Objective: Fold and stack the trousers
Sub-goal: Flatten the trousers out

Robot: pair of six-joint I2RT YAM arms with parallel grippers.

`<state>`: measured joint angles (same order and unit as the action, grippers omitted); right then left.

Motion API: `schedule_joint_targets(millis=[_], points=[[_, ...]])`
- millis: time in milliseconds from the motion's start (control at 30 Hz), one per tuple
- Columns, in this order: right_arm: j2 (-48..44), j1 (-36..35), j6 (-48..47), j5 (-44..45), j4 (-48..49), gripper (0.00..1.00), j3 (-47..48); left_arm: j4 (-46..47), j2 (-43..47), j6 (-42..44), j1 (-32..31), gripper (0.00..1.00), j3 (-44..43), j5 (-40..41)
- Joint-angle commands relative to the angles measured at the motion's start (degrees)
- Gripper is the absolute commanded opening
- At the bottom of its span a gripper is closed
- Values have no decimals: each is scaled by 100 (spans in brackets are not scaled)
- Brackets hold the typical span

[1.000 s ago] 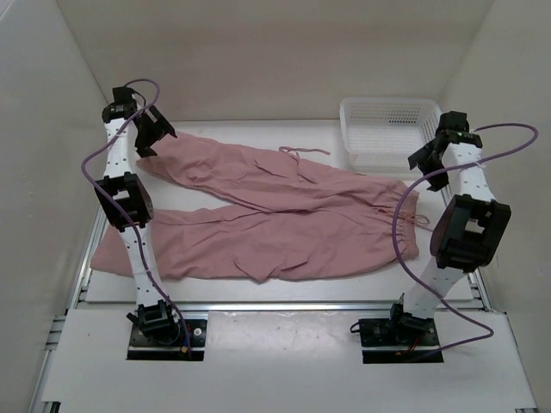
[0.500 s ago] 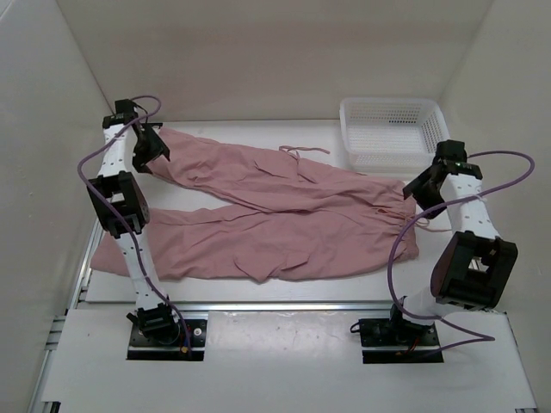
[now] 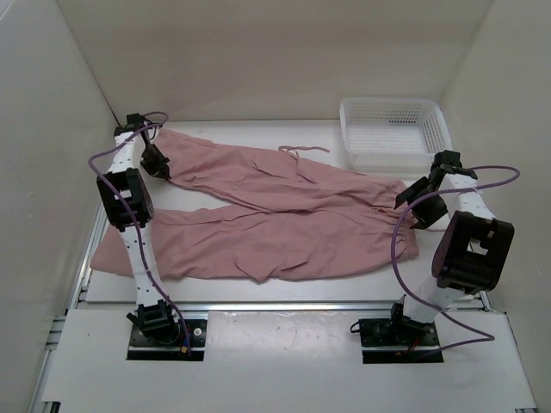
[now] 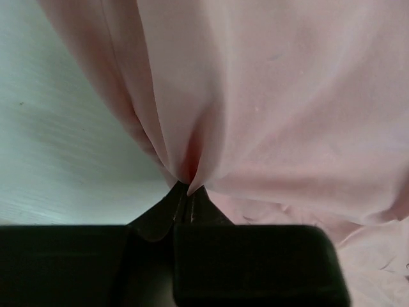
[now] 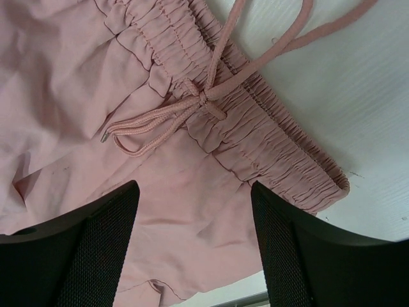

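The dusty-pink trousers [image 3: 275, 215] lie spread across the white table, legs running left and waistband to the right. My left gripper [image 3: 159, 165] is at the far-left hem of the upper leg, shut on a pinch of the trousers' fabric [image 4: 186, 182], which bunches up from between its fingertips. My right gripper [image 3: 413, 205] hovers open over the gathered waistband [image 5: 255, 128]; its fingers [image 5: 96, 243] straddle the cloth below the knotted drawstring cord [image 5: 192, 105], with nothing gripped.
A white mesh basket [image 3: 392, 133] stands at the back right, just behind the right arm. A loose drawstring cord [image 3: 301, 151] trails on the table behind the trousers. White walls close in on both sides.
The left gripper lowered onto the upper leg's hem and closed on the fabric. The right arm swung down and inward from beside the basket to above the waistband.
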<state>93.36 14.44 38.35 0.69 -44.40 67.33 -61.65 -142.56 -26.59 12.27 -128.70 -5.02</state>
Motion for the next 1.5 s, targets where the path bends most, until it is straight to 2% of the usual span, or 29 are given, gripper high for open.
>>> schedule_joint_targets(millis=[0,100,267,300,333,367,400,467,500,600,667,733,800,833,900,933,1033,1233,1467], points=[[-46,7,-73,-157,116,76,-18,38,473,-100,73,10,518,270],[-160,7,-73,-16,63,77,-18,372,1238,-171,205,10,1475,545],[-265,7,-73,-16,11,77,-18,443,2011,-171,337,10,1998,651],[-266,7,-73,-16,11,77,-18,347,2074,-171,337,15,1998,703],[-266,7,-73,-16,11,77,-18,277,2127,-171,337,26,1998,704],[-327,7,-125,-16,11,77,-18,215,2258,-171,337,54,1998,765],[-380,7,-126,-16,11,77,-18,162,2364,-171,337,64,2085,765],[-441,7,-230,-16,-51,77,-18,162,2644,-267,337,88,2435,888],[-555,7,-292,-16,-51,77,-18,162,3046,-337,337,100,2655,888],[-854,7,-346,-86,-51,77,-132,539,3892,-426,399,100,3823,687],[-1038,7,-398,-165,-51,77,-193,662,4287,-566,451,96,4726,581],[-1205,7,-398,-437,-51,75,-360,733,4771,-567,451,90,5195,529],[-1311,7,-398,-665,-51,59,-536,733,5018,-452,451,86,5750,528],[-1451,7,-398,-867,-51,42,-789,785,5236,-452,451,84,5934,528],[-1592,-98,-398,-930,89,27,-1080,908,5309,-452,451,82,6392,528],[-1663,-99,-398,-930,142,25,-1360,1031,5309,-513,391,82,6471,528],[-1568,-99,-337,-930,291,25,-1600,1164,4976,-690,267,83,6595,949],[-584,-99,84,-798,459,26,-1566,1243,4002,-892,135,85,5752,836],[-99,-99,402,-466,766,40,-1241,1173,2754,-524,82,85,4505,115]])
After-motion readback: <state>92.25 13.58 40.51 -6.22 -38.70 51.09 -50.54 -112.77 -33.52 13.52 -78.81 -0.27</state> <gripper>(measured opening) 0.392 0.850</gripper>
